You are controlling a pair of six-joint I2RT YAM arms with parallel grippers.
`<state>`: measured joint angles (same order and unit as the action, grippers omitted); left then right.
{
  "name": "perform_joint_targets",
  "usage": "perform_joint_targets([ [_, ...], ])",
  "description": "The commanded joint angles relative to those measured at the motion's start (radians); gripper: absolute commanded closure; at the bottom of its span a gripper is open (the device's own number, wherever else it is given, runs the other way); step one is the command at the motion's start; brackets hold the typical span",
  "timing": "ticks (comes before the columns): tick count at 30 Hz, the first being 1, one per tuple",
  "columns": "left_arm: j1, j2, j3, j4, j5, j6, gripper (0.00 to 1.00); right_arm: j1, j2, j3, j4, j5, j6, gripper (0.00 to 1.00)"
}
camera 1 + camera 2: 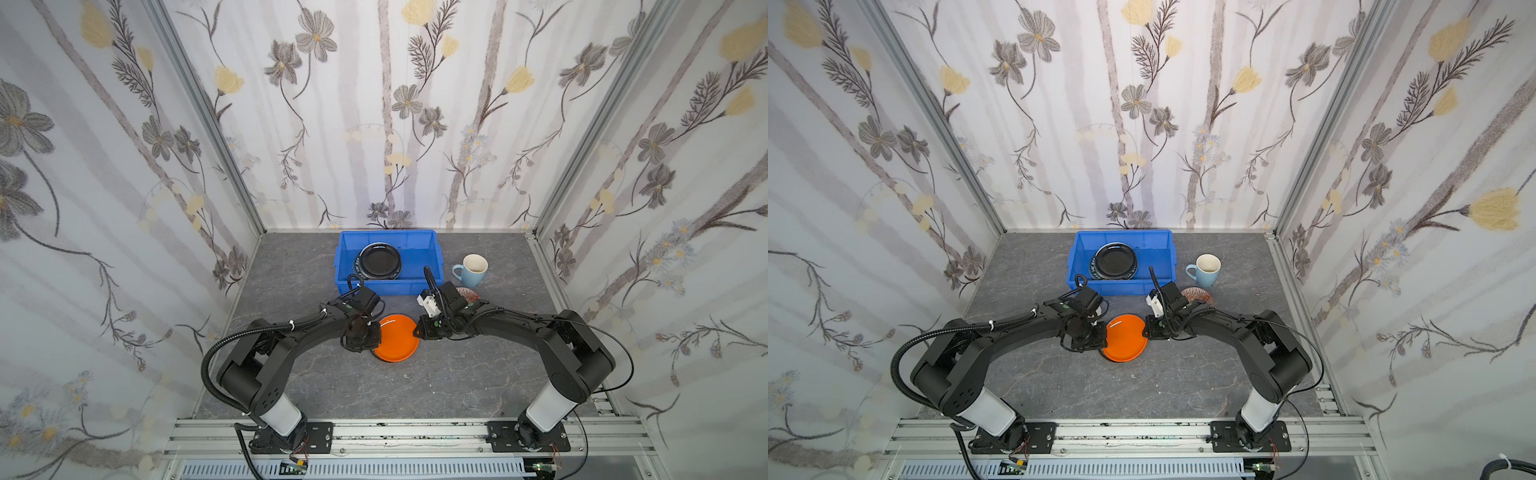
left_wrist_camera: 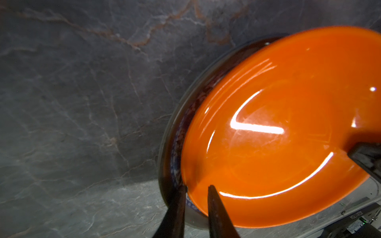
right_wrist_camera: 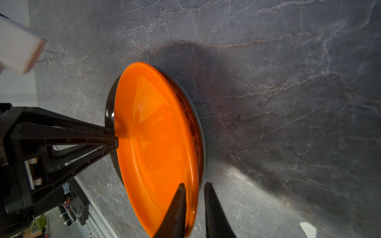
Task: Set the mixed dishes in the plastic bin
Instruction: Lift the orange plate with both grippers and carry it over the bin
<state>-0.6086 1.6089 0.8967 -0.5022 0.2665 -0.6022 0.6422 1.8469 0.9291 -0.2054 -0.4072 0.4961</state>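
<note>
Straddling the orange plate's opposite rims with left gripper [image 2: 197, 187] and right gripper [image 3: 195, 184], we are poised just before the blue bin [image 1: 399, 286]. Uneven lifting could slip it onto the dark plate [image 2: 168, 160] beneath

Grey veined stone-look tabletop [image 1: 374, 386]; floral wallpaper walls [image 1: 374, 104] on three sides; aluminium rail [image 1: 395, 436] along front edge

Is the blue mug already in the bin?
No, the pale blue mug stands on the table, right of the blue bin.
</note>
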Motion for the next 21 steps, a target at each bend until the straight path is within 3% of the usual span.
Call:
perform_joint_targets([
  [1,0.001,0.009,0.008,-0.006,0.001,0.003,0.77,0.001,0.007,0.011,0.030,-0.017,-0.007,0.83],
  [8,0.001,0.015,0.017,-0.003,0.005,0.004,0.77,-0.002,-0.001,0.014,0.030,-0.016,-0.008,0.96],
  [12,0.002,0.003,0.049,-0.038,-0.021,0.024,0.73,-0.011,-0.012,0.031,0.016,-0.014,-0.013,0.98],
  [14,0.010,-0.007,0.078,-0.065,-0.032,0.039,0.68,-0.018,-0.014,0.048,0.002,-0.014,-0.019,0.98],
  [18,0.047,-0.046,0.144,-0.133,-0.045,0.073,0.46,-0.030,-0.024,0.092,-0.031,-0.019,-0.027,0.98],
  [21,0.103,-0.094,0.187,-0.172,-0.035,0.090,0.39,-0.043,-0.030,0.132,-0.049,-0.034,-0.028,0.98],
])
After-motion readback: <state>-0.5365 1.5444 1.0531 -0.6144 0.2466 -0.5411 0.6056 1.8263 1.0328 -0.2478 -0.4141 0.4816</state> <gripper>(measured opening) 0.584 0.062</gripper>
